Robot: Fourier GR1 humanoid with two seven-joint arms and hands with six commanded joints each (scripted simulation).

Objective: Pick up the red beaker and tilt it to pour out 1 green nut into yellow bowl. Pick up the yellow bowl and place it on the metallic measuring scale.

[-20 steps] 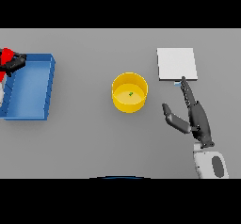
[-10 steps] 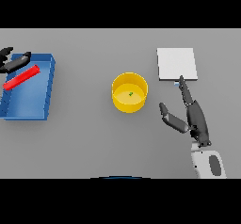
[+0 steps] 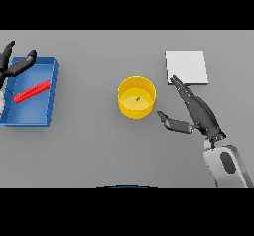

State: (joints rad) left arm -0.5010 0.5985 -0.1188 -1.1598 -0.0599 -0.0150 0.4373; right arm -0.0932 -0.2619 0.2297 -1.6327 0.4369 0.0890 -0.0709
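Observation:
The yellow bowl stands upright mid-table with one small green nut inside. The red beaker lies on its side in the blue tray at the left. My left hand hovers over the tray's far left corner, fingers spread open, clear of the beaker. My right hand is open just right of the bowl, thumb pointing toward it, fingers straight and reaching toward the metallic scale, a pale square plate at the back right. Neither hand touches the bowl.
The blue tray has raised walls and sits at the table's left edge. Grey table surface surrounds the bowl and the scale.
The left hand let go of the red beaker, which now lies flat in the tray, and stayed over the tray's far left corner. The right hand moved slightly closer to the bowl.

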